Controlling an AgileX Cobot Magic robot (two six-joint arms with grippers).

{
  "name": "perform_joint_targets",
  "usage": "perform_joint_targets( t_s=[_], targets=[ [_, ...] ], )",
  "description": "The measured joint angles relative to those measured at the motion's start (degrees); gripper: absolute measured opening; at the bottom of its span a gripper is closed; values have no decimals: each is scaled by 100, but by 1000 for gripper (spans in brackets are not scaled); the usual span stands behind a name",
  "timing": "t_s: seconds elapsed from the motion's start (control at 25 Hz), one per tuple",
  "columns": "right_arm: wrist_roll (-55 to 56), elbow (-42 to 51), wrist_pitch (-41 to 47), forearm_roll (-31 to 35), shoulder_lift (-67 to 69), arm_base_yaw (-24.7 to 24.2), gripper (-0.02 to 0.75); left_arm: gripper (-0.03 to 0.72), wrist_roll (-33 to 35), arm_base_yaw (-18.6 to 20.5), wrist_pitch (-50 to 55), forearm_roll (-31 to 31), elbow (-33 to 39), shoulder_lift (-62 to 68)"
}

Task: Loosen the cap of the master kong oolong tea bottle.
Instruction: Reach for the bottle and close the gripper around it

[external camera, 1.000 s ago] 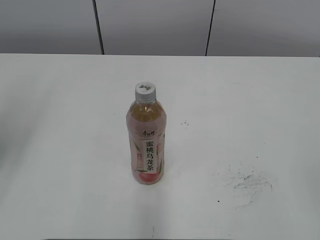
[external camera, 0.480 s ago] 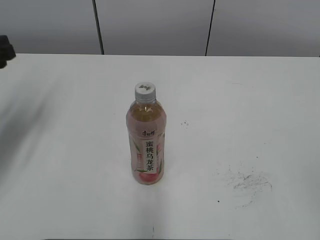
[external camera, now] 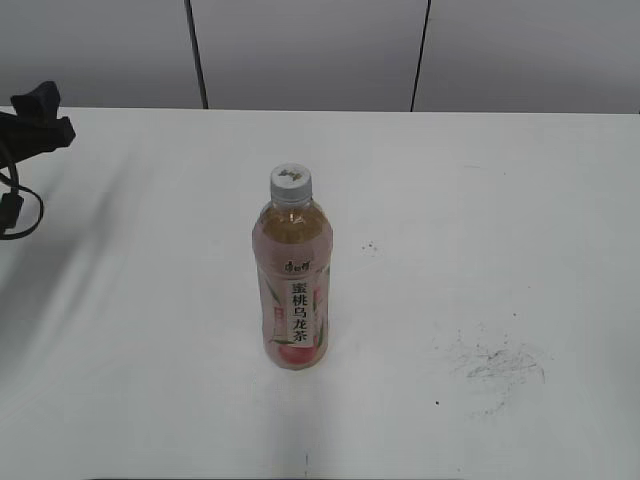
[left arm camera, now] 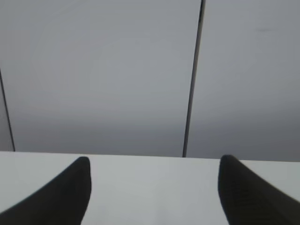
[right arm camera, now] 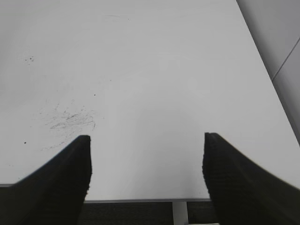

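Item 1, left gripper (left arm camera: 152, 187): stood at the far left edge of the exterior view, well to the left of the master kong oolong tea bottle (external camera: 293, 290). Jaws spread wide in its wrist view, nothing between them, nothing touched; only the table (left arm camera: 150, 187) and the grey wall panels (left arm camera: 103, 75) lay ahead.

Item 2, bottle: upright near the middle of the table, label facing the exterior camera, free of both grippers. The cap (external camera: 290, 184) sat on its neck, apparently still fully seated.

Item 3, scuff marks (external camera: 495, 365): on the tabletop to the right of the bottle, slightly nearer the camera.

Item 4, right gripper (right arm camera: 147, 178): not seen in the exterior view. Jaws wide apart in its wrist view, empty, over bare table well right of the bottle.

Risks, as judged: the bottle was tall and narrow, so a sideways brush from an approaching finger would likely tip it. Twisting the cap without the body firmly clamped would probably spin the whole bottle. A hard squeeze on the thin plastic could push tea out once the seal broke.
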Motion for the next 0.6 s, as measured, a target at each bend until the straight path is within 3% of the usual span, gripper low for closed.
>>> perform_joint_targets(
  t_s=[0.28,0.6],
  targets=[
    [0,0,0,0,0,0,555,616,-107,0,-514,829,-5,69],
    [0,0,0,0,0,0,555,592,-825,0,-565,1944,355,69]
  ],
)
